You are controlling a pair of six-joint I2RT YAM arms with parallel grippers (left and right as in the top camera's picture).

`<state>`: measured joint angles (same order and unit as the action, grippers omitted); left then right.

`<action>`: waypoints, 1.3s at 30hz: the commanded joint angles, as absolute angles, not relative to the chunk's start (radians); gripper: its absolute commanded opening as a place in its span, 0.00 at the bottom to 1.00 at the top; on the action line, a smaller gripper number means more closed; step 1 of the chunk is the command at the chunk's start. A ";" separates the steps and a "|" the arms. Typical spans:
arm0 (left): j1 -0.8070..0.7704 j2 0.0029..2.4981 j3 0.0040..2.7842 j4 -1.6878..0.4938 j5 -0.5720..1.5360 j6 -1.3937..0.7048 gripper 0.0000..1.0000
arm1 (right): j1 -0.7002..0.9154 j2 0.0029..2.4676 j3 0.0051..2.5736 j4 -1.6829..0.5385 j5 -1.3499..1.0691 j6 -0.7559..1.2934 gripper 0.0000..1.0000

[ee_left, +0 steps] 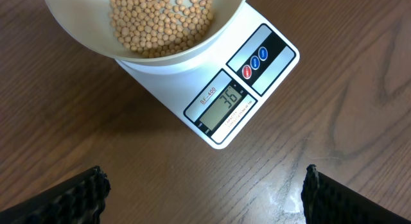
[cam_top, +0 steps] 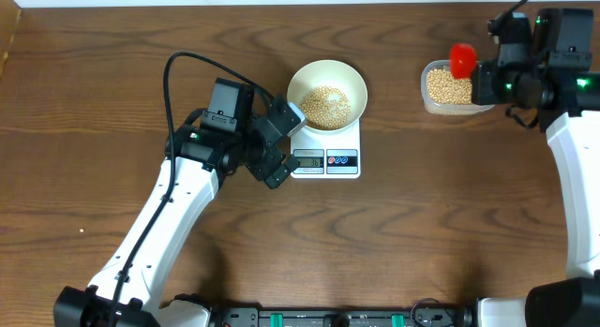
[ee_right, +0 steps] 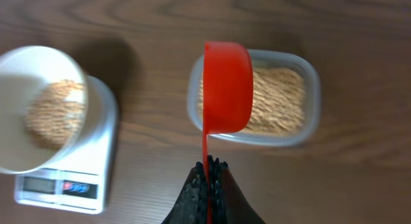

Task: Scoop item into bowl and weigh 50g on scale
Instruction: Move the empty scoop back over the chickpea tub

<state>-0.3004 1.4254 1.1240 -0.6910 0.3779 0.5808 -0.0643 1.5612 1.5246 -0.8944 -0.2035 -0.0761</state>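
Note:
The white bowl (cam_top: 326,93) holds tan beans (cam_top: 324,106) and sits on the white scale (cam_top: 326,158). In the left wrist view the bowl (ee_left: 90,38) with beans (ee_left: 160,22) is on the scale (ee_left: 237,99), whose display reads 36. My left gripper (ee_left: 202,185) is open and empty, just left of the scale's front. My right gripper (ee_right: 209,169) is shut on the handle of a red scoop (ee_right: 227,86), held over the clear tub (ee_right: 302,131) of beans (ee_right: 279,99). The scoop (cam_top: 461,57) and tub (cam_top: 433,104) show at the right in the overhead view.
The bowl (ee_right: 16,76) and scale (ee_right: 99,153) lie left of the tub in the right wrist view. Bare brown wooden table (cam_top: 422,233) surrounds them. A black rail runs along the front edge (cam_top: 328,318).

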 commanded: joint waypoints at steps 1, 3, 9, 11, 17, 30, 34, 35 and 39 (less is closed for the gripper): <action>-0.300 1.418 1.128 -0.691 0.373 0.590 0.98 | -0.073 1.619 1.523 -0.907 -0.091 -0.072 0.01; -0.300 1.418 1.128 -0.691 0.373 0.590 0.98 | -0.073 1.651 1.523 -0.907 -0.089 -0.084 0.01; -0.300 1.418 1.128 -0.691 0.373 0.590 0.98 | -0.073 1.737 1.523 -0.900 -0.081 -0.083 0.01; -0.300 1.418 1.128 -0.691 0.373 0.590 0.98 | -0.073 1.764 1.523 -0.897 -0.081 -0.083 0.01; -0.300 1.418 1.128 -0.691 0.373 0.590 0.98 | -0.073 1.786 1.523 -0.869 -0.080 -0.083 0.01; -0.300 1.418 1.128 -0.691 0.373 0.590 0.98 | -0.073 1.853 1.523 -0.812 -0.086 -0.083 0.01; -0.300 1.418 1.128 -0.691 0.373 0.590 0.98 | -0.073 1.866 1.523 -0.811 -0.135 -0.083 0.01; -0.300 1.418 1.128 -0.691 0.373 0.590 0.98 | -0.073 1.868 1.523 -0.812 -0.149 -0.083 0.01; -0.300 1.418 1.128 -0.691 0.373 0.590 0.98 | -0.073 1.875 1.522 -0.812 -0.239 -0.083 0.01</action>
<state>-0.3004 1.4254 1.1240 -0.6914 0.3779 0.5808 -0.0696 1.8626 1.5234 -0.8116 -0.1390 -0.0772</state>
